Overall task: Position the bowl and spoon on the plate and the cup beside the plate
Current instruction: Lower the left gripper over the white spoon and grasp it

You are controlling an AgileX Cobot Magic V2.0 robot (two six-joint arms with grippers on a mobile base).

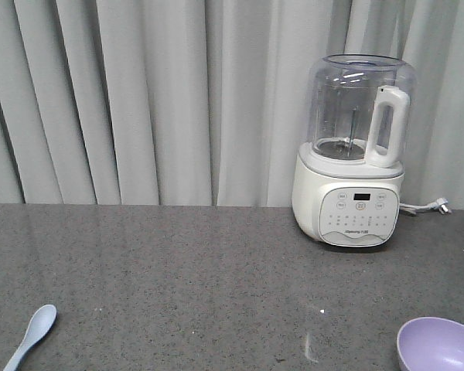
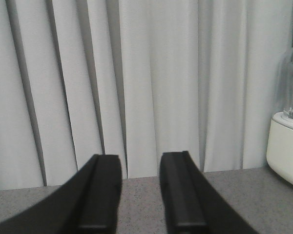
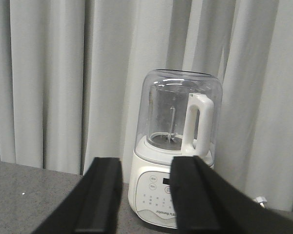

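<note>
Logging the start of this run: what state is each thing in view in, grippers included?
spoon: lying flat on the counter.
bowl: upright, empty where visible, partly out of frame.
blender: upright, empty.
left gripper: jaws open, holding nothing.
right gripper: jaws open, holding nothing.

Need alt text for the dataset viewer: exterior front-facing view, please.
A white blender with a clear jug stands back right on a grey countertop before pale curtains. A pale blue spoon lies bottom left; part of a lilac bowl shows bottom right.
</note>
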